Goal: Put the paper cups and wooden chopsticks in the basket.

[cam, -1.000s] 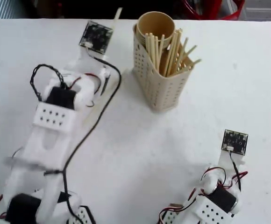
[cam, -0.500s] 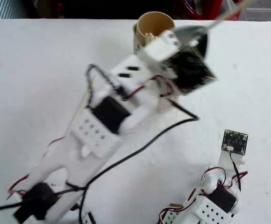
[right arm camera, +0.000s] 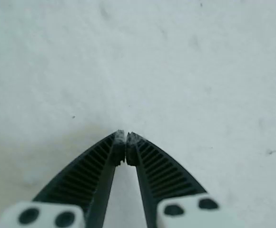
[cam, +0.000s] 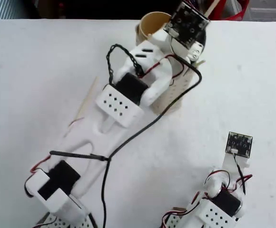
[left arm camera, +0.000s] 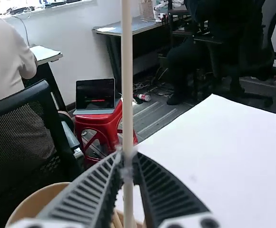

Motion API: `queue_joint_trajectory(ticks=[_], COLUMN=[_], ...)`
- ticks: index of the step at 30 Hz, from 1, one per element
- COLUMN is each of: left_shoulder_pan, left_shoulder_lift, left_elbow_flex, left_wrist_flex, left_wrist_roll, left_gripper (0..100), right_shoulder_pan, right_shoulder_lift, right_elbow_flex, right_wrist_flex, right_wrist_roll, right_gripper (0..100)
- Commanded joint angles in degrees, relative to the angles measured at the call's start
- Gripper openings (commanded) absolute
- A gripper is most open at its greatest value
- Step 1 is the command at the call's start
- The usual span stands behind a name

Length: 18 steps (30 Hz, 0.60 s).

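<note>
Over the basket [cam: 180,95], toward the far side of the counter [cam: 33,57], my left arm lies stretched out. My left hand [left arm camera: 126,164] is pinching a wooden chopstick [left arm camera: 126,71] between its fingertips. The stick stands upright in the grip: its long end rises well above the jaws and its short end passes down between them. Seen from my left wrist, the rim of a paper cup [left arm camera: 31,206] is close beneath that hand. From the high view, the cup stands upright in the far end of the basket with its mouth open. My arm crosses over most of the basket, so I cannot make out the rest of what it holds.

Another chopstick [cam: 86,99] lies flat on the counter beside my left arm, well apart from the basket.

My right arm is folded at the near right corner of the counter. My right hand [right arm camera: 125,142] is pressed together, fingertips touching with nothing between them, pointed down at bare counter well apart from the basket and both chopsticks.
</note>
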Motion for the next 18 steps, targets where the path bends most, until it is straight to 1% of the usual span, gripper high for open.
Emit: queue_joint_trajectory(ticks=[1, 13, 16, 18], left_shoulder_pan=[-1.54, -1.71, -1.71, -1.71], left_shoulder_lift=[-0.4, 1.27, 3.12, 3.82], left_elbow_flex=[-3.43, -3.96, -6.15, -7.3], left_wrist_flex=[-1.85, -3.96, -3.52, -3.52], left_wrist_roll=[2.29, 1.93, 2.37, 2.37], left_gripper=[2, 3, 6, 6], right_shoulder_pan=[0.13, 0.13, 0.13, 0.13], right_shoulder_lift=[-0.4, -0.4, -0.4, -0.4], right_elbow_flex=[0.53, 0.53, 0.53, 0.53], right_wrist_flex=[0.31, 0.31, 0.31, 0.31], right_wrist_roll=[0.53, 0.53, 0.53, 0.53], right_gripper=[1.9, 1.9, 1.9, 1.9])
